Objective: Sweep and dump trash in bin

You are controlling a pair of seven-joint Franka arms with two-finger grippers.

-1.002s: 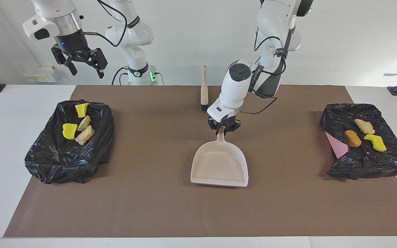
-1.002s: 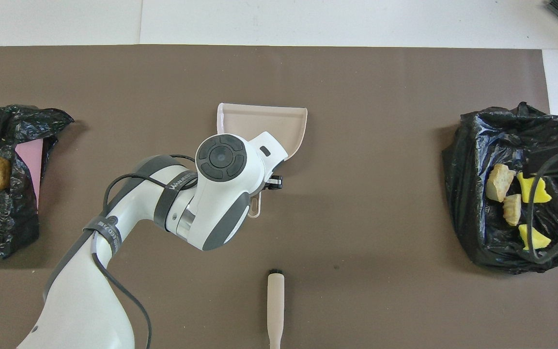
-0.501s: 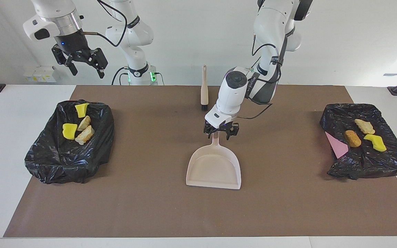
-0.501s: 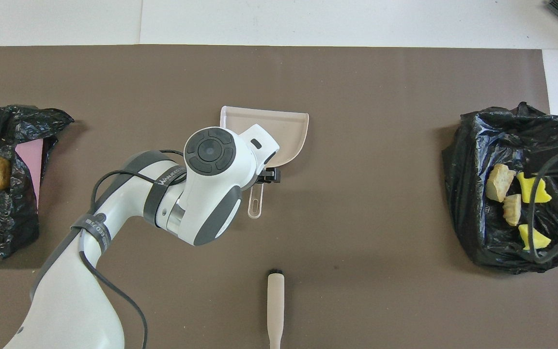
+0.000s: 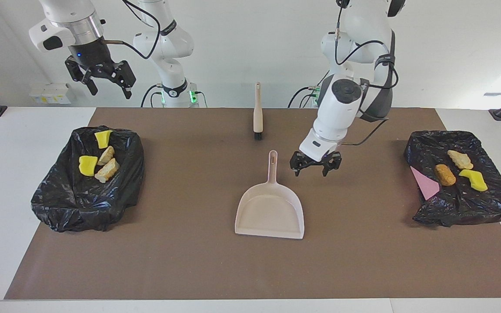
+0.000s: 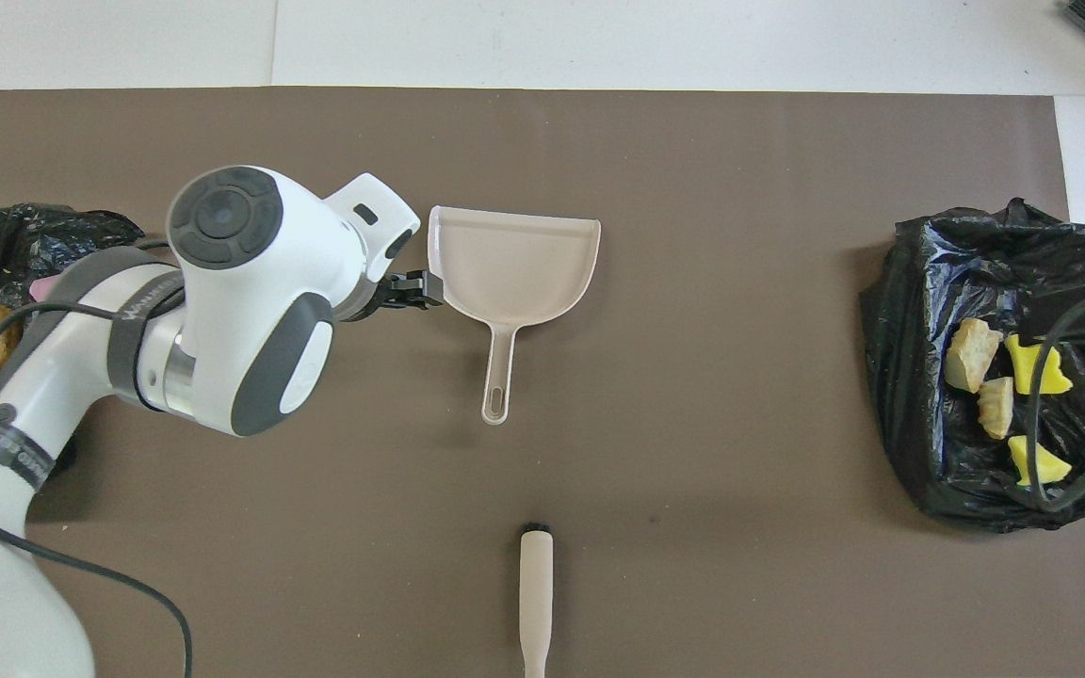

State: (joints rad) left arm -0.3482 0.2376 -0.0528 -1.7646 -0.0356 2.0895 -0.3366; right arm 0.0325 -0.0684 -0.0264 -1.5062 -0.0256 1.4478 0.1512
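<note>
Nearest the robots, the brush (image 5: pixel 257 112) lay flat on the brown mat (image 5: pixel 215 269), untouched. My right gripper (image 5: pixel 102 79) hung high over the bin bag (image 5: pixel 59 204) at the right arm's end of the table, waiting with its fingers spread and nothing in them. In that bag sat four pieces of the trash (image 5: pixel 107 170): two yellow, two pale beige. The other three pieces, a beige chunk (image 5: pixel 459 159), an orange-brown chunk (image 5: pixel 445 174) and a yellow piece (image 5: pixel 473 180), lay in the second bin bag (image 5: pixel 463 204) at the left arm's end, beside a pink sheet (image 5: pixel 425 183). No piece was between either gripper's fingers.

My left gripper (image 5: pixel 315 164) hovered over bare mat, just beside the dustpan (image 5: pixel 270 208), fingers apart and empty. A second earlier it had been clamped on the dustpan's handle; since then it had let go and swung toward the left arm's end. The dustpan rested flat mid-table, mouth facing away from the robots, having shifted slightly toward the right arm's end.
</note>
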